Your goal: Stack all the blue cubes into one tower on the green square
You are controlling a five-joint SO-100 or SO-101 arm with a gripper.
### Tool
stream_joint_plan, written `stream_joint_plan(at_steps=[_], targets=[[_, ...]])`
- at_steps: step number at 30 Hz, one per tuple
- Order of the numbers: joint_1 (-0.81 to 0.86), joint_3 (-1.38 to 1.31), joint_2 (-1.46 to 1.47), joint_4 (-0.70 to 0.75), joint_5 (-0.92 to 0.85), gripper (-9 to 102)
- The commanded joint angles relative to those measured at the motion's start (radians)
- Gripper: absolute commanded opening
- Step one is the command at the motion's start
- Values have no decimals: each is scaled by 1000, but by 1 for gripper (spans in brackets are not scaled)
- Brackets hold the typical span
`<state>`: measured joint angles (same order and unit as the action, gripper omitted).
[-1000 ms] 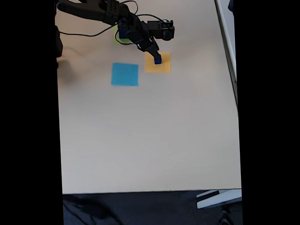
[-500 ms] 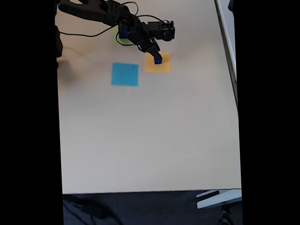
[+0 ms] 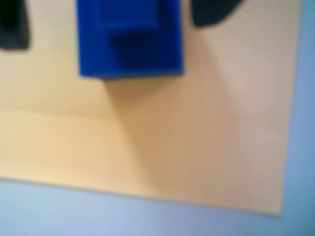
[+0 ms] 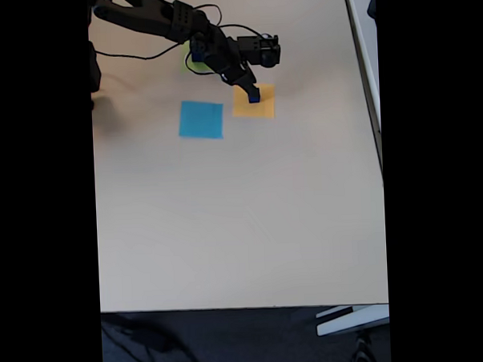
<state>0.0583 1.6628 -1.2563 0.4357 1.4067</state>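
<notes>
I'm seeing a dark-blue cube [image 4: 254, 94] sitting near the table's far edge, a smaller one showing on top of it [image 3: 129, 19]; the green square [image 4: 188, 61] is lying beyond it.

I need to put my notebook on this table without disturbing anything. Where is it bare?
Bare: the table below the light-blue square and orange square, to its near edge. Crowded: the top, around the gripper and blue cube.

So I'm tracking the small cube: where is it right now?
In the fixed view the blue cube sits at the gripper tip over the orange-yellow square, right of the light-blue square.
</notes>
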Motion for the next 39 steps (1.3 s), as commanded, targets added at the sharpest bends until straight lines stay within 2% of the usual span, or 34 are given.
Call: stream_joint_plan(at_steps=[1, 39], targets=[[9, -5, -17, -21, -5, 14], [12, 20, -18, -21, 8, 7]])
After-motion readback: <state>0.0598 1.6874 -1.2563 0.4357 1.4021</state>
